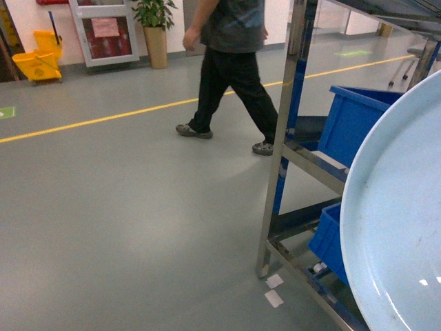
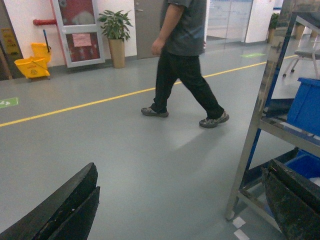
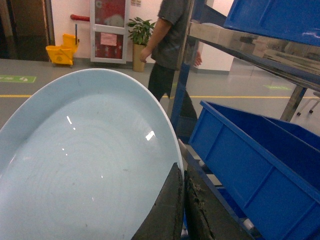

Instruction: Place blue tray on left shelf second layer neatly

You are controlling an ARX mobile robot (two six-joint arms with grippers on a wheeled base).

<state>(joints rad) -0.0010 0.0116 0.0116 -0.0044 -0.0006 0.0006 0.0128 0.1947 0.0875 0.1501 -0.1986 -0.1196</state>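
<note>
Right wrist view shows the right gripper [image 3: 181, 210] with its jaws pressed onto the rim of the tray [image 3: 85, 165], pinching it at the near edge. The tray extends up and away from the jaws, tilted, dish face toward the camera. Just beyond and to the right of the jaws sits a crate [image 3: 260, 165] on a lower level of the shelf [image 3: 240, 42], with a steel crossbar above it carrying a second crate [image 3: 280, 20].

Left gripper [image 2: 175, 200] hangs apart from the tray, jaws spread wide, nothing between them; only floor and the shelf post lie ahead of it.

Head view places the tray [image 1: 400, 227] at the right edge, in front of the shelf [image 1: 279, 138], not yet over any level.

Status: pickup is complete and the tray is carried beside the shelf. Remaining, by judgement: identify the second level, level the tray, insert it between the posts, set it down squarely, release. A person [image 1: 231, 69] walks across the floor behind, well apart from both grippers.
</note>
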